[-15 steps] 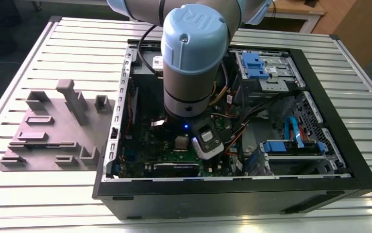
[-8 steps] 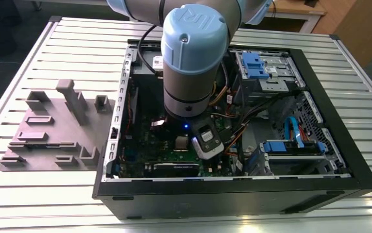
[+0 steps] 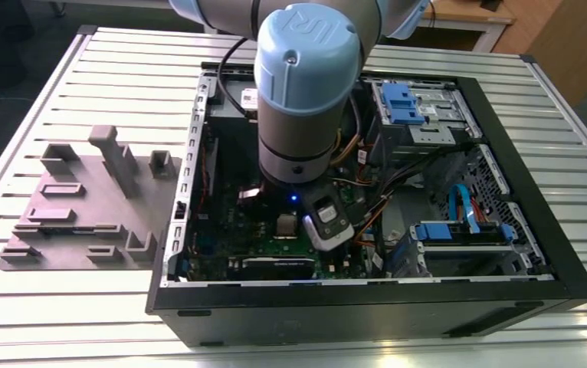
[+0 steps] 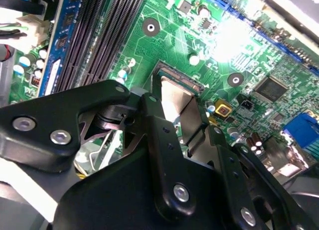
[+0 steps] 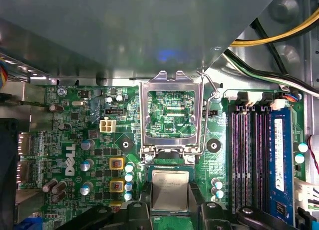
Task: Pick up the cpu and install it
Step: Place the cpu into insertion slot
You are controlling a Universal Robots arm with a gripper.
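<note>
1. While the arm reaches into the open computer case on the worktop, the exterior view shows the end effector low over the motherboard, well apart from the grey tray.
2. In the second wrist view, its fingers sit narrow, closed on the cpu.
3. In the first wrist view, the cpu lies at the socket, just beside the raised metal frame. Pickup looks done; whether the cpu is seated cannot be told.
</note>
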